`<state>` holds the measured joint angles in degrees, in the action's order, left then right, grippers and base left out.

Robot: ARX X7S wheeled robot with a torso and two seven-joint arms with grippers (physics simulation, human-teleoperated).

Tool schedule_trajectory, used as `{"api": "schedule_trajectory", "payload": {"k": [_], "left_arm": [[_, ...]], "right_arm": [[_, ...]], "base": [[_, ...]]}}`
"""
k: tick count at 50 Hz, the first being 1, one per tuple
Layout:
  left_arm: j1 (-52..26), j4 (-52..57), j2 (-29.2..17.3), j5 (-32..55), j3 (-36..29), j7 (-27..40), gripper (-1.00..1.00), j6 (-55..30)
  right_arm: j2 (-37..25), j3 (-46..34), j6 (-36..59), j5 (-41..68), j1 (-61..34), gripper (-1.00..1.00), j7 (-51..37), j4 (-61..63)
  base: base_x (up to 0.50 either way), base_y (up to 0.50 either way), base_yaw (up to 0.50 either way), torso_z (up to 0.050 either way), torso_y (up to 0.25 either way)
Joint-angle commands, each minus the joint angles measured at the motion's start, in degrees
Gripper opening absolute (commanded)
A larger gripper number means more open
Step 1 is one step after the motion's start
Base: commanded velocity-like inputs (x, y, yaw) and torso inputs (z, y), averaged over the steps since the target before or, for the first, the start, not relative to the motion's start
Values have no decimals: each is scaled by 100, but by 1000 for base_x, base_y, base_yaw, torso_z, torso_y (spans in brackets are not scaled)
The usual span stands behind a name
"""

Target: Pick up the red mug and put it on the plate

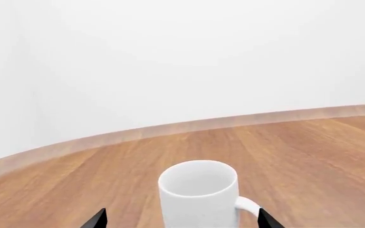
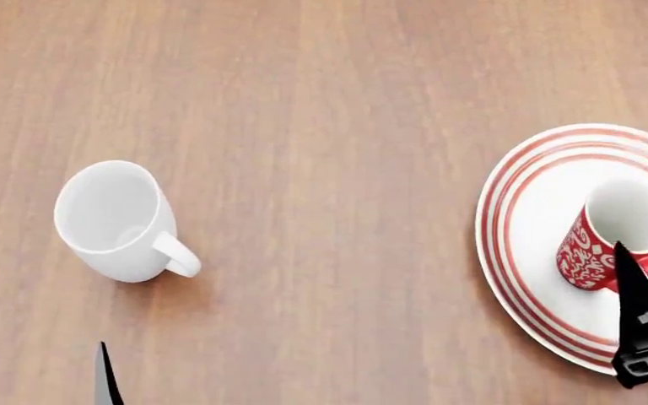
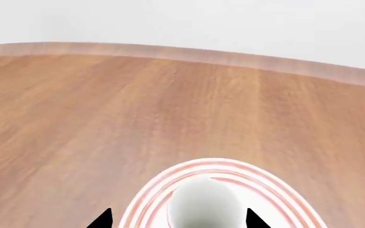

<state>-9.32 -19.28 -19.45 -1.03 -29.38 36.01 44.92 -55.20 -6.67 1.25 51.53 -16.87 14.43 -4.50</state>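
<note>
Right claw fingers spread apart on either side of the red mug, which stands upright on the plate, so placing looks done and only withdrawing remains.

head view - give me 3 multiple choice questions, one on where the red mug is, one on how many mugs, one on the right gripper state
1. Where does the red mug stand?
A. on the bare wood
B. on the plate
C. inside the white mug

2. How many mugs are in the head view?
A. one
B. two
C. three

3. How is the right gripper in its wrist view?
A. open, fingertips on either side of the red mug
B. shut on the plate's rim
C. out of view

Answers:
1 B, the mug sits upright within the red-ringed plate.
2 B, the red mug plus a white mug on the table.
3 A, the two dark fingertips show wide apart with the mug's white opening between them.
</note>
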Motion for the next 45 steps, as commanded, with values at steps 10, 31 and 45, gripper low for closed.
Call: {"api": "schedule_trajectory", "payload": {"k": [10,31,45], "left_arm": [[-4,-1,-6,1,-13,24,100,1],[-10,0,-16,1,-29,40,100,-1],[-13,-2,-20,-2,-37,58,100,3]], "right_arm": [[-433,424,-35,331,387,100,-362,1299],[-785,1021,-91,693,681,100,-824,2343],[-972,1410,-158,822,944,100,-969,2914]], "base": [[0,0,0,0,0],[0,0,0,0,0],[0,0,0,0,0]]}}
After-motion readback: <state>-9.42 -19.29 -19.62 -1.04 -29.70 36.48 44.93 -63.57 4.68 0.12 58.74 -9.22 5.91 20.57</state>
